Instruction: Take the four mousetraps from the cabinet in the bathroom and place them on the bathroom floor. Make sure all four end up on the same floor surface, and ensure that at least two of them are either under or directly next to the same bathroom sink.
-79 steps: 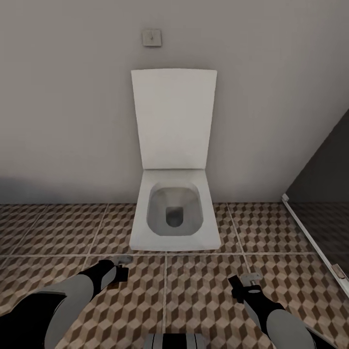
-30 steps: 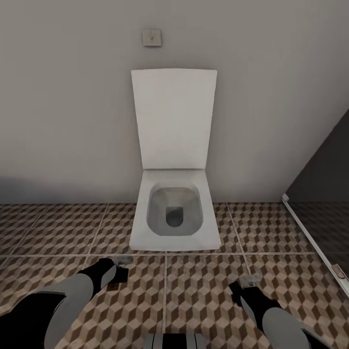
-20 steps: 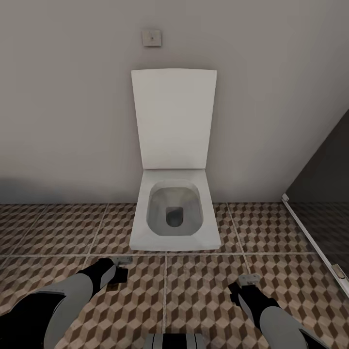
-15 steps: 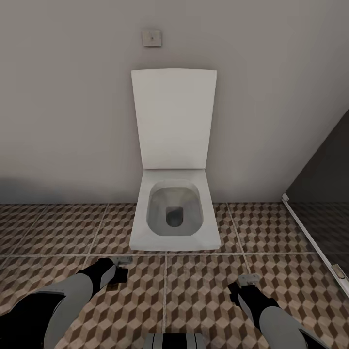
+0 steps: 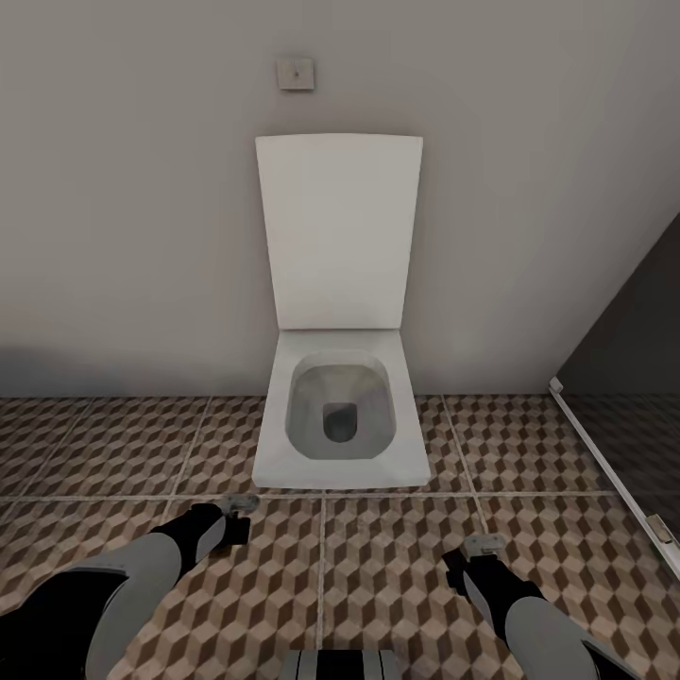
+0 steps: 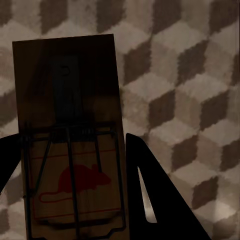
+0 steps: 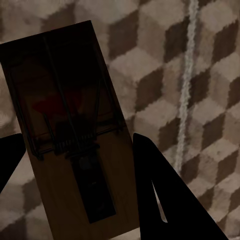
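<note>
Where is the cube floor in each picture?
Head view: the floor runs across the lower part, in front of the toilet and under both arms.
Left wrist view: the floor lies behind the mousetrap.
Right wrist view: the floor lies behind the other mousetrap.
Shared landmark: the brown and cream cube pattern; a pale grout line also crosses the right wrist view, like those in the head view.

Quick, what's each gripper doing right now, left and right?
Left gripper: shut on a mousetrap.
Right gripper: shut on another mousetrap.
</note>
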Controlling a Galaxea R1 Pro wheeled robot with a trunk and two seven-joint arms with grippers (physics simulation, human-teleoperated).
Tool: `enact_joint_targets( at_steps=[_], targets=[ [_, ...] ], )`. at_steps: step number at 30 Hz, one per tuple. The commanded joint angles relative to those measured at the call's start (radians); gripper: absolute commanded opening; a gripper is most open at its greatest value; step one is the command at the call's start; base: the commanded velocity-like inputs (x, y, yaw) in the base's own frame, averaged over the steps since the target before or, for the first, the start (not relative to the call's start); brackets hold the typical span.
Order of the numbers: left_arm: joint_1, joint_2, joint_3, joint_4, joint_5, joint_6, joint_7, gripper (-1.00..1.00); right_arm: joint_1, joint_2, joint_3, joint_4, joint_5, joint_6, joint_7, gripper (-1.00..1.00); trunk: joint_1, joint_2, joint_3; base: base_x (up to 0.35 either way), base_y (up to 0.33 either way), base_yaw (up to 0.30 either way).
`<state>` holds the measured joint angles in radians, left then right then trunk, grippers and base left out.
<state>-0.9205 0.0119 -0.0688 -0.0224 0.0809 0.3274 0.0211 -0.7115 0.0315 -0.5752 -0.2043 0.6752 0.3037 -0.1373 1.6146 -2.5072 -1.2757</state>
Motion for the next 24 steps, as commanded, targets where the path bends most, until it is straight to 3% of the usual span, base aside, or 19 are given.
enact_joint_targets(
  at_steps=[1, 7, 16, 24],
  targets=[
    [0.000, 0.000, -0.007, -0.002, 0.005, 0.004, 0.002, -1.00, 0.000, 0.001, -0.001, -0.001, 0.003, 0.005, -0.007, -1.00, 0.000, 0.000, -0.001, 0.000, 0.000, 0.000],
    [0.000, -0.003, -0.008, -0.002, 0.003, 0.000, 0.007, -1.00, 0.000, 0.001, -0.001, -0.001, 0.003, 0.005, -0.007, -1.00, 0.000, 0.000, -0.001, 0.023, 0.000, 0.000],
    [0.000, -0.001, -0.007, -0.002, 0.011, 0.001, 0.011, -1.00, 0.000, 0.001, 0.000, -0.001, 0.003, 0.005, -0.007, -1.00, 0.000, 0.000, -0.001, 0.232, 0.000, 0.000],
    [0.000, -0.004, -0.008, -0.002, 0.007, 0.000, 0.011, -1.00, 0.000, 0.000, 0.000, -0.001, 0.003, 0.004, -0.007, -1.00, 0.000, 0.000, -0.001, 0.052, 0.000, 0.000]
  ],
)
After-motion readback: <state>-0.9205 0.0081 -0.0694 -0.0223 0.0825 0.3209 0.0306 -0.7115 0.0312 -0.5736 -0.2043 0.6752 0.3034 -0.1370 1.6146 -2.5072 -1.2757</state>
